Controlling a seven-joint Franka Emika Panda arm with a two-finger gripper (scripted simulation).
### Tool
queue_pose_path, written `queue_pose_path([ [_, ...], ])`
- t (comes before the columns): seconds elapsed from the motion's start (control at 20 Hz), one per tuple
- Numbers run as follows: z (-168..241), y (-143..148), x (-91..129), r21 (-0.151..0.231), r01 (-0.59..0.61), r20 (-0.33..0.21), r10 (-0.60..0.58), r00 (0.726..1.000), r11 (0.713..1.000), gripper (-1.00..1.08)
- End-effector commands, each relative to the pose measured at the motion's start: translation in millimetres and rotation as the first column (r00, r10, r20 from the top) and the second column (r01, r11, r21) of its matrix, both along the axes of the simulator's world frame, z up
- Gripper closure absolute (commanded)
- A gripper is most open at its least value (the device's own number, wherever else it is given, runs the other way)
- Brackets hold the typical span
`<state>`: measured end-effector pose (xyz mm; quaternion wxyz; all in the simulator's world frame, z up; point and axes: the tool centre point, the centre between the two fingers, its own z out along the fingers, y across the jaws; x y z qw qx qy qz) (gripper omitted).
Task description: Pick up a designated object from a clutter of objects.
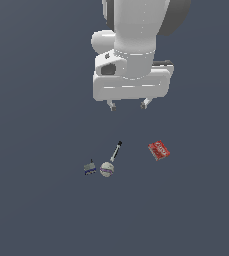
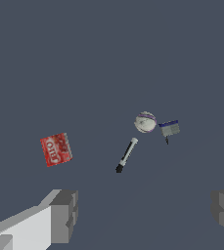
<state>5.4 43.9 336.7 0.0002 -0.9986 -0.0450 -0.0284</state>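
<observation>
Both views show white lettering on small flat red rectangular box (image 2: 56, 149) (image 1: 159, 150); gripper (image 1: 128, 105) (image 2: 143, 215) wide open, empty.

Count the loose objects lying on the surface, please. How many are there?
4. The red box lies alone at the exterior view's right. The marker, ball and grey-blue piece cluster to its left. None appears hidden.
</observation>
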Motion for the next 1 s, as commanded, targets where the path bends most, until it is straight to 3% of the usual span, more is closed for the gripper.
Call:
queue_pose_path([
  [0.0, 0, 0, 0, 0.000, 0.000, 0.000, 0.000, 1.000, 1.000, -0.92],
  [0.45, 0, -7, 3, 0.027, 0.005, -0.004, -0.005, 1.000, 1.000, -0.92],
  [0.95, -21, 7, 9, 0.019, -0.015, -0.008, 0.015, 1.000, 1.000, -0.92],
])
